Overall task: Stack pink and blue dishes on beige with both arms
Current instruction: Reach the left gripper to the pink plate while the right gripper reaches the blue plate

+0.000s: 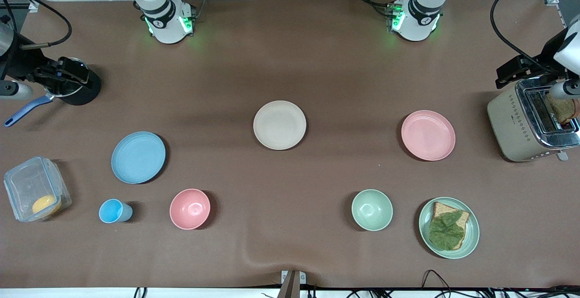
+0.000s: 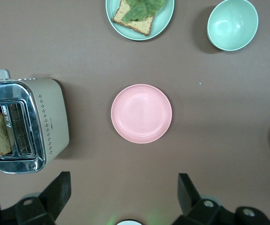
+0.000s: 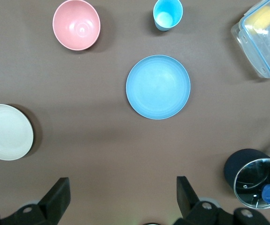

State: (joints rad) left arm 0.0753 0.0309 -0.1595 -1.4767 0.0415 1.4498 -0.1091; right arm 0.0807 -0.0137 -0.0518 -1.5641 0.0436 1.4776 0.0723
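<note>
The cream-beige plate (image 1: 279, 125) lies mid-table. The light blue plate (image 1: 138, 157) (image 3: 158, 86) rests toward the right arm's end. The pale pink plate (image 1: 428, 135) (image 2: 141, 113) rests toward the left arm's end. All three are bare and apart. My right gripper (image 3: 122, 190) (image 1: 74, 76) hangs high over the table on the base side of the blue plate, open and holding nothing. My left gripper (image 2: 124, 187) (image 1: 507, 75) hangs equally high on the base side of the pink plate, open and holding nothing. An edge of the beige plate (image 3: 3, 132) shows in the left wrist view.
Nearer the front camera stand a blue cup (image 1: 113, 210), a pink bowl (image 1: 190, 209), a green bowl (image 1: 372, 209) and a green plate (image 1: 471, 239) with a sandwich. A lidded container (image 1: 36, 188) and a dark pot (image 1: 84, 92) sit at the right arm's end, a toaster (image 1: 512, 126) at the left arm's.
</note>
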